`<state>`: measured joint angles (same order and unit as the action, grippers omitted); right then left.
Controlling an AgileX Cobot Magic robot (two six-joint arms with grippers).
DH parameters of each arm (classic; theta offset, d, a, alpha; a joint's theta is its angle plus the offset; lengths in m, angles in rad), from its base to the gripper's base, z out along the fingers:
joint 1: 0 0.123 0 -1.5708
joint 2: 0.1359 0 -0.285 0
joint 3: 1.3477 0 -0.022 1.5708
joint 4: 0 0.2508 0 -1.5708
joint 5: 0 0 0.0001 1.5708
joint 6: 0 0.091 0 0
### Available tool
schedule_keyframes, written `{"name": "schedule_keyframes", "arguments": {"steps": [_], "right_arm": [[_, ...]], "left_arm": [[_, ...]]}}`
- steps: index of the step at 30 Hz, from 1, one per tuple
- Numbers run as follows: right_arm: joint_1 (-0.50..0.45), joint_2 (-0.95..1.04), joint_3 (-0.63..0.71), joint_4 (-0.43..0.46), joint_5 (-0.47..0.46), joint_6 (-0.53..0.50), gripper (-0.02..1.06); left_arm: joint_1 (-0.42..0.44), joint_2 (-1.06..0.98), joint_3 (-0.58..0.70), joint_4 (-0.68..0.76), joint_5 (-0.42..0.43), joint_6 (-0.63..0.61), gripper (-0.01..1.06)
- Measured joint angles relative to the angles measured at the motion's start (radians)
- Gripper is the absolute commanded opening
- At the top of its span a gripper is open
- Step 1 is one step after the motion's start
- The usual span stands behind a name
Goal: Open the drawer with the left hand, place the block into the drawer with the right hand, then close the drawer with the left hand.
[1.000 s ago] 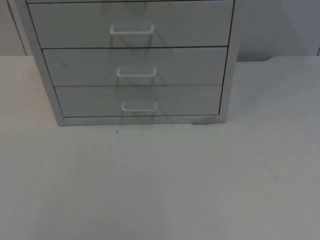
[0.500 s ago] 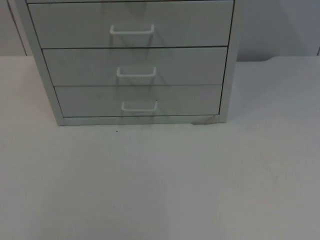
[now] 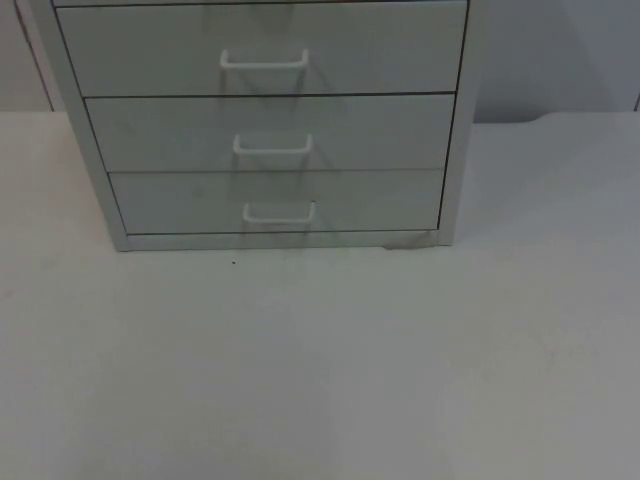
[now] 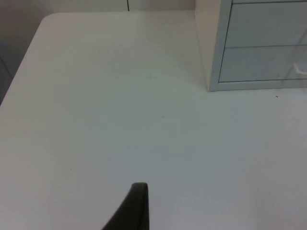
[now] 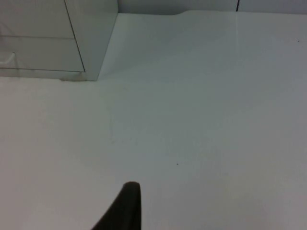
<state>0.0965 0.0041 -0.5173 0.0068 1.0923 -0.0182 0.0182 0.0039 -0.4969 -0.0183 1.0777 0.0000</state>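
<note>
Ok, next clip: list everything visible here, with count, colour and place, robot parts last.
Drawer cabinet: one, light grey, at the back of the table, centre-left in the top view.
Drawers: three in view, light grey, stacked, all shut; top drawer, middle drawer, bottom drawer.
Handles: three, white, one centred on each drawer front; the lowest handle is on the bottom drawer.
Table: one, white, bare in front of the cabinet.
Partition wall: grey, behind the table.
Left end effector: black fingertip over the table, left of the cabinet, waiting.
Right end effector: black fingertip over the table, right of the cabinet, waiting.
</note>
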Motion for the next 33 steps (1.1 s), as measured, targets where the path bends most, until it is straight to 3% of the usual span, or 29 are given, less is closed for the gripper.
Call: {"name": "schedule_keyframes", "arguments": {"steps": [33], "right_arm": [[-0.012, 0.0, 0.0, 0.0, -0.002, 0.0, 1.05]], "left_arm": [[0.029, 0.0, 0.0, 0.0, 0.0, 0.0, 1.05]]}}
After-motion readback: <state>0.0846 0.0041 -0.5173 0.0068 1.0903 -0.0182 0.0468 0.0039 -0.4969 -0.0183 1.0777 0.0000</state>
